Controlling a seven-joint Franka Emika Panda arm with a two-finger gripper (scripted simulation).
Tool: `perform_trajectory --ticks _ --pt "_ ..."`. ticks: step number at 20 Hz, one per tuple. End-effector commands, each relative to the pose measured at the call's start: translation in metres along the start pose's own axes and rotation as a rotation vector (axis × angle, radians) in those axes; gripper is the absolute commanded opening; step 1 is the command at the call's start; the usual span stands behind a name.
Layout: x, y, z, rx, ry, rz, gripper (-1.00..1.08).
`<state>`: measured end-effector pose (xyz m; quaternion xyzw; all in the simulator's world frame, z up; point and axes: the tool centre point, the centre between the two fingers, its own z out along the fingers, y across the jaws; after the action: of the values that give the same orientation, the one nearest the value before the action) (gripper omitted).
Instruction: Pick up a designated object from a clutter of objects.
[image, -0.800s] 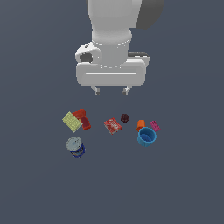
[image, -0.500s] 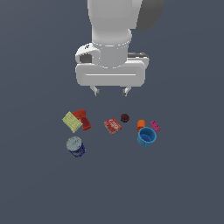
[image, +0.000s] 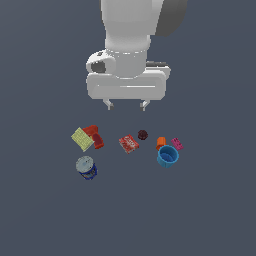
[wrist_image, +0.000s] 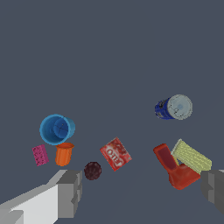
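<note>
My gripper (image: 126, 105), fingers spread and empty, hangs above the clutter. The blue can (image: 87, 168) stands apart, nearest the yellow pad (image: 81, 138); probably rigid, light, slick: grasp its curved sides.

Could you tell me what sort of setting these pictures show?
Apparently a simulated tabletop test scene, not a real room: a flat, featureless grey surface, small household items scattered on it such as a blue can and light-blue cup, and an open white gripper above them.
</note>
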<state>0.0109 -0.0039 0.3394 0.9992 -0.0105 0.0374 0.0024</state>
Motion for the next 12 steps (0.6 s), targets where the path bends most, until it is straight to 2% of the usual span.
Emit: perform_trajectory --ticks 1,12 --pt "0.002 0.003 0.003 0.001 -0.002 0.005 1.0" --pt "0.029 0.038 0.05 0.013 -0.021 0.077 1.0"
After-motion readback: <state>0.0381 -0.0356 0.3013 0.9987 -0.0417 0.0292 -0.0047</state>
